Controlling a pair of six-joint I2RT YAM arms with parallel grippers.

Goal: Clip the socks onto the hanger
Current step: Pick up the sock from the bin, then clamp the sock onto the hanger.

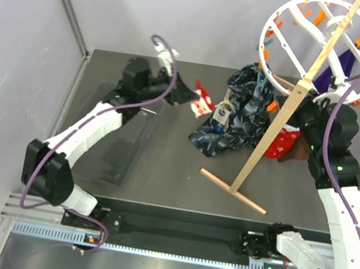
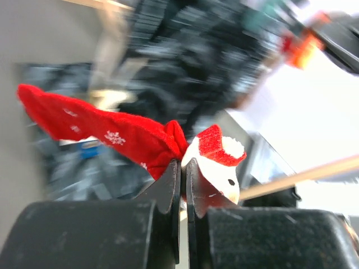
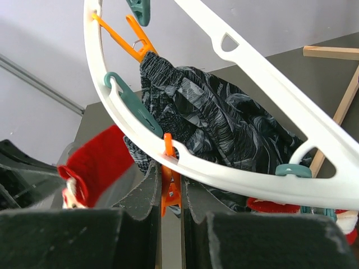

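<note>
My left gripper (image 1: 188,94) (image 2: 183,168) is shut on a red sock with white snowflakes and trim (image 1: 202,101) (image 2: 112,131), held above the table left of the hanger. The hanger (image 1: 324,45), a white ring with orange and teal clips, sits on a slanted wooden pole (image 1: 287,111). My right gripper (image 1: 315,105) (image 3: 171,185) is under the ring's rim (image 3: 224,174), its fingers pressed on an orange clip (image 3: 170,188). Another red sock (image 1: 282,143) and a dark brown sock (image 1: 299,151) hang from the hanger by the pole. The held sock shows blurred in the right wrist view (image 3: 95,162).
A large dark-blue patterned cloth (image 1: 235,116) (image 3: 213,117) hangs from a teal clip down to the table. A purple sock (image 1: 340,65) hangs at the ring's far side. The stand's wooden foot (image 1: 233,190) lies mid-table. A clear plastic bin (image 1: 120,138) stands at the left.
</note>
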